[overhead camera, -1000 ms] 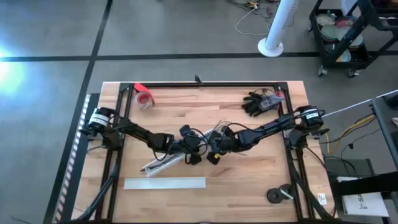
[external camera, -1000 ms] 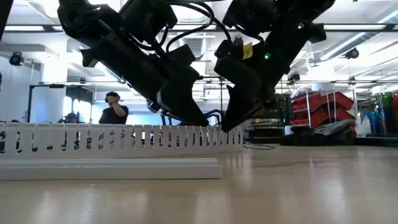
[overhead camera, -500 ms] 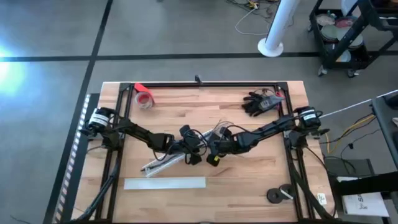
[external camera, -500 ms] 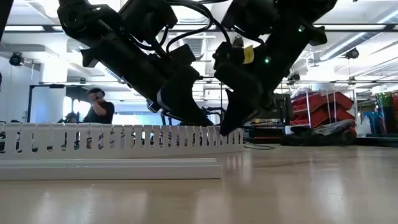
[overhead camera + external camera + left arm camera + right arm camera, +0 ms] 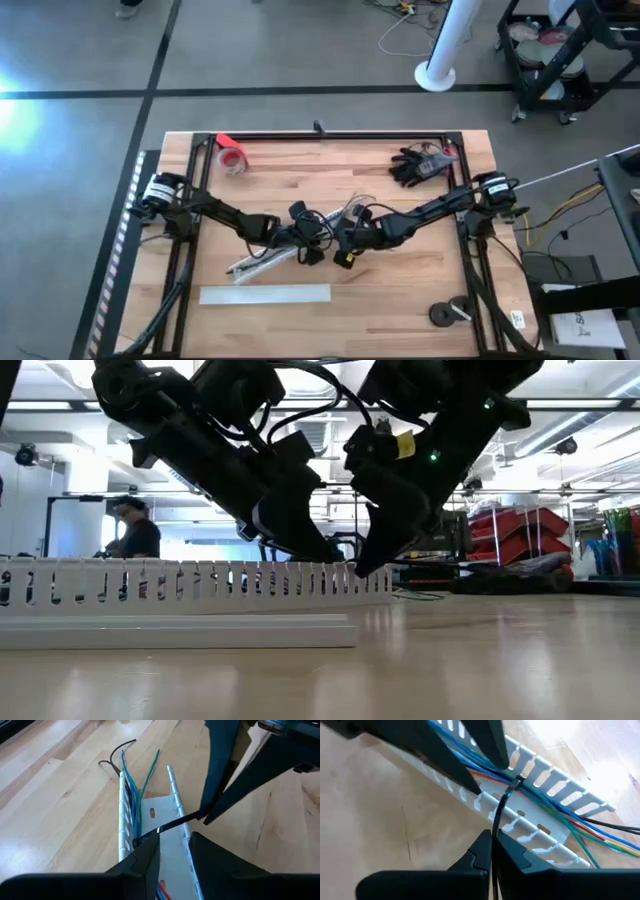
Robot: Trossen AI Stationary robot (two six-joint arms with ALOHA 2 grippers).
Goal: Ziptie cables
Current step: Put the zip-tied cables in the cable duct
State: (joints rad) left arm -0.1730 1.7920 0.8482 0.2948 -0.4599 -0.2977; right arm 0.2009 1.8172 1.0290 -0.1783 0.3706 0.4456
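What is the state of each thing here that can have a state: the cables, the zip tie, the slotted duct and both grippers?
cables: lying inside the slotted duct, ends spilling out.
zip tie: black, looped around the cables, tail pulled taut.
slotted duct: open, no cover on it.
right gripper: shut on the zip tie.
left gripper: at the duct, holding the zip tie.

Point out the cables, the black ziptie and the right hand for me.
cables [image 5: 131, 787], left wrist view, on the blue strands.
black ziptie [image 5: 501, 806], right wrist view, on its strap above the fingertips.
right hand [image 5: 493, 844], right wrist view, midway between its fingertips, pinching the ziptie.
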